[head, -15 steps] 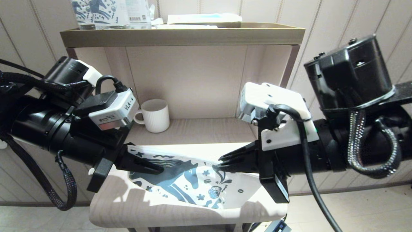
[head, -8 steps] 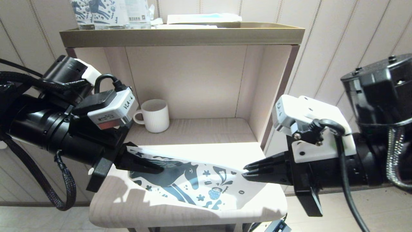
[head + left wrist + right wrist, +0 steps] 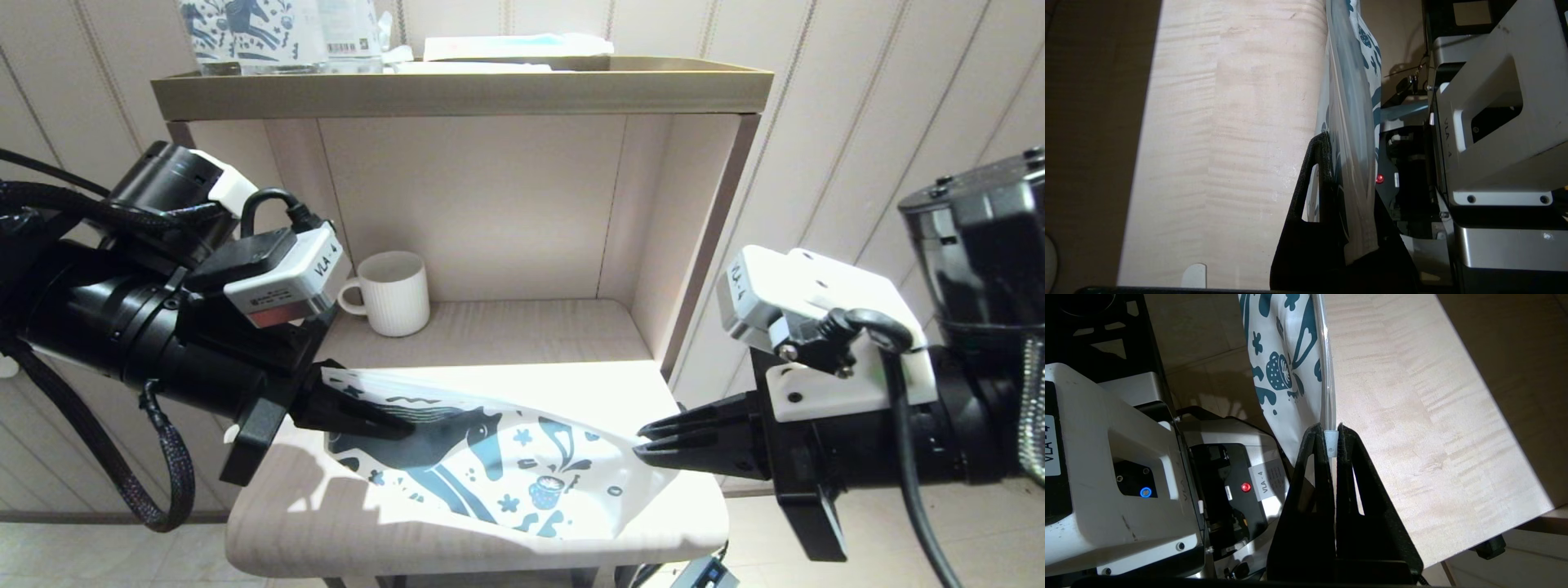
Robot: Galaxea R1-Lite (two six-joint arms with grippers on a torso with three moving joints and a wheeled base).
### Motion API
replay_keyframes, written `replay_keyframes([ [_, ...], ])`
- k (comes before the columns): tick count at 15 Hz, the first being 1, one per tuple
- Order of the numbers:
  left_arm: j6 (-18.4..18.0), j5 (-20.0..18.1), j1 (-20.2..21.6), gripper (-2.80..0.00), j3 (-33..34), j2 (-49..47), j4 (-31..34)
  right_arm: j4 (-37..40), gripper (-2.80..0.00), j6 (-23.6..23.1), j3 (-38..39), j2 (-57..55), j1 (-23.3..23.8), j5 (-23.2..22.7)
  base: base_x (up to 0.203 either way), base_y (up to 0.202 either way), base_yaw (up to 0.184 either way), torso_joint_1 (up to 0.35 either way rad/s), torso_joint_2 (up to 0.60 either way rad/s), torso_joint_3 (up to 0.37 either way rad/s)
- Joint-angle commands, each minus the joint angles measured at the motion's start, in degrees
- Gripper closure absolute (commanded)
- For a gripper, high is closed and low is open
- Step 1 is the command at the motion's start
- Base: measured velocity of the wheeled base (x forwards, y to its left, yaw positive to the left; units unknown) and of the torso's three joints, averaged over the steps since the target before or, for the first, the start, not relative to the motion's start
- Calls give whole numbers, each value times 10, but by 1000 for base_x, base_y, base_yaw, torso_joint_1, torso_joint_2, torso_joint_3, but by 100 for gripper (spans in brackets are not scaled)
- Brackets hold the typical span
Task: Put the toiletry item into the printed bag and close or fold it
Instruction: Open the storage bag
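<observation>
The printed bag (image 3: 506, 482) is stretched between both grippers just above the front of the shelf board (image 3: 457, 335), horse side facing me. My left gripper (image 3: 400, 426) is shut on its left end; the left wrist view shows the bag (image 3: 1351, 122) edge-on, pinched in that gripper (image 3: 1349, 171). At the bag's right end, my right gripper (image 3: 645, 441) is shut on the small white slider (image 3: 1331, 443) of the clear zip strip, which shows between its fingertips (image 3: 1331, 430) beside the bag (image 3: 1286, 355). The toiletry item is out of view.
A white ribbed mug (image 3: 396, 292) stands at the back left of the board. The shelf's right side wall (image 3: 710, 237) rises just behind my right gripper. On the top tray (image 3: 457, 86) stand upright horse-printed packs (image 3: 245, 28) and flat packets.
My right gripper has travelled right, from the bag's middle to its right end, staying shut along the top edge. The left gripper has held still.
</observation>
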State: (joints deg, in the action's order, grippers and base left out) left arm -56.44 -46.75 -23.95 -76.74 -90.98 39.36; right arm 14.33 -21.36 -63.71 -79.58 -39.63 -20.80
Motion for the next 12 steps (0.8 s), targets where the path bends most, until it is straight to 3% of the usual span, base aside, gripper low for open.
replay_keyframes([
  [1,-3,-3,0,0,0,-3,2,0,0,0,-3,-11,-2,-2,0,0,0,0,0,0],
  [12,-4,-3,0,0,1,-2,2,0,0,2,-11,-19,-4,-4,0,0,0,0,0,0],
])
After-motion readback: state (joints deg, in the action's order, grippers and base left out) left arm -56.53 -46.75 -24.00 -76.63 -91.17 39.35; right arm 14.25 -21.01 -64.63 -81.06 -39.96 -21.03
